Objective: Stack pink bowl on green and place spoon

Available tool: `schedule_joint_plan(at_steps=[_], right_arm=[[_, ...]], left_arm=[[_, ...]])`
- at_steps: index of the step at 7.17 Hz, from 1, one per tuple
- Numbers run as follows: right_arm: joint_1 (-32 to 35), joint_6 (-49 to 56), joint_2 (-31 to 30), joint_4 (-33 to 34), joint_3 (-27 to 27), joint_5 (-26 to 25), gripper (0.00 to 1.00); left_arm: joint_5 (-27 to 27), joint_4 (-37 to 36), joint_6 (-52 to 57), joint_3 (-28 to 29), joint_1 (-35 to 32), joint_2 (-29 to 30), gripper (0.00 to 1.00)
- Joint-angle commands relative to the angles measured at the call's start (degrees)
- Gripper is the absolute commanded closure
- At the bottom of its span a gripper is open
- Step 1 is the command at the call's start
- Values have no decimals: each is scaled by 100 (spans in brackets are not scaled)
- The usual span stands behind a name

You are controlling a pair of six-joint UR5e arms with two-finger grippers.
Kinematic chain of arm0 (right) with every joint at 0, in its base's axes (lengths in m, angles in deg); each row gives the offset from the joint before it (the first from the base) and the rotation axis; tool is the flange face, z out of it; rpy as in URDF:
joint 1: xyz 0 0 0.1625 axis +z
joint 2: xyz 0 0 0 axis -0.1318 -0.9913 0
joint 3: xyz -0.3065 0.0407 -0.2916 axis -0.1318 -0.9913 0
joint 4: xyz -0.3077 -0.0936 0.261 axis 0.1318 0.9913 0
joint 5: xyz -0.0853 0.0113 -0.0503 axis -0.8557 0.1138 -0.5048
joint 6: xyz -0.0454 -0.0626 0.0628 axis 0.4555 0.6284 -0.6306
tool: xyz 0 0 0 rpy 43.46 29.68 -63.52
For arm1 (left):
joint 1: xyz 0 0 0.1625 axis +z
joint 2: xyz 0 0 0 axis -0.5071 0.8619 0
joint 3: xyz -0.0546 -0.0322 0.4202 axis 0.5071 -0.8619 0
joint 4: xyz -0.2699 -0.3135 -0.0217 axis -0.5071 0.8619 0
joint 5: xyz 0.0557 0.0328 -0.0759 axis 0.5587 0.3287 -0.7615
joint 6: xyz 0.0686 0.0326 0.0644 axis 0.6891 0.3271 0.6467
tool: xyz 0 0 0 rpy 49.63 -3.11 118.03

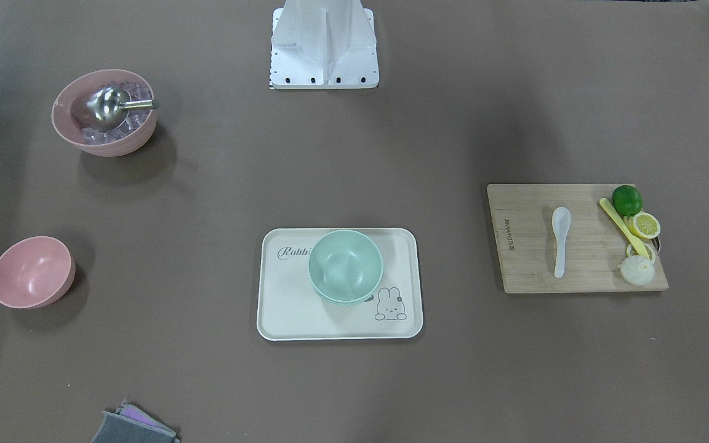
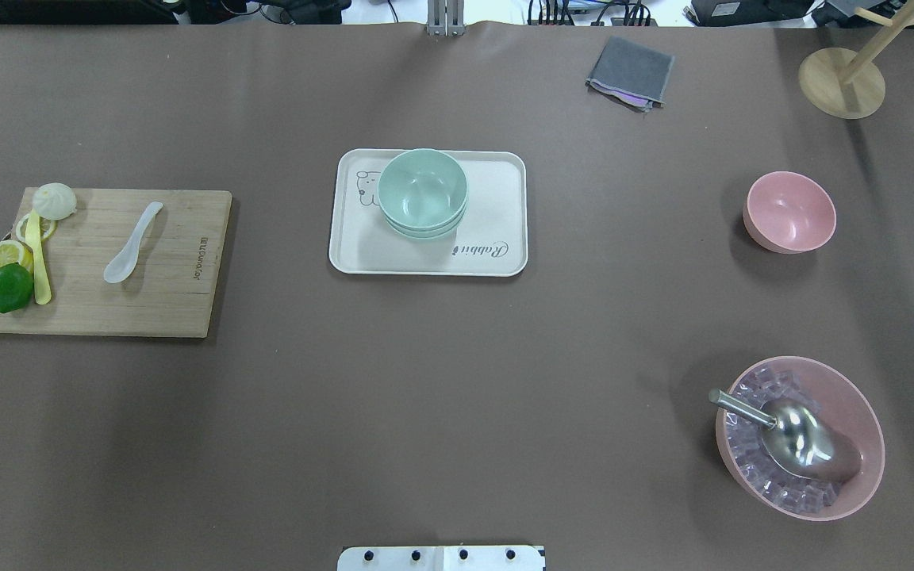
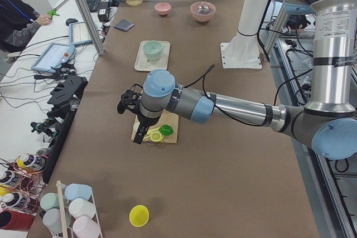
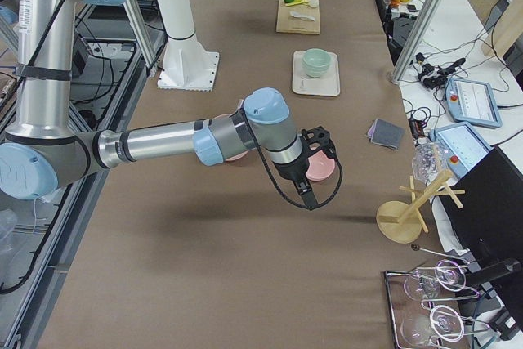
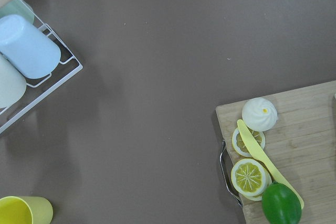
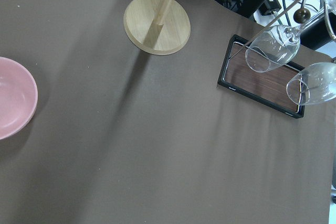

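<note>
Evidently nothing of the task is done yet, as far as I can judge from where things lie. The pink bowl sits empty and upright on the bare worktop, well off to the robot's right. It is well apart from the green bowl, which stands on the white rabbit tray in the middle. The white spoon lies flat on the wooden cutting board on the robot's left, bowl end toward the robot, touched by nothing. The left gripper hangs beyond the outer end of that board, over bare worktop rather than over the spoon. It shows only from the side, so I cannot tell how far its jaws stand apart, though it looks to carry nothing. The right gripper hovers close by the pink bowl, which just peeps in at the edge of its wrist view. I cannot tell its opening either. Both the stacking and the spoon placing remain.
</note>
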Motion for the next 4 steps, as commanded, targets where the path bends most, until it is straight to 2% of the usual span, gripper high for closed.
schedule_joint_plan(at_steps=[1,2,4], right_arm=[[-64,14,19,-7,33,-67,0],[-117,-65,-42,1,7,20,0],[-544,-214,10,36,-203,947,0]], left_arm=[[-371,513,-51,3,14,-22,2],[-375,743,-69,20,14,30,2],[-331,763,-61,169,277,363,2]])
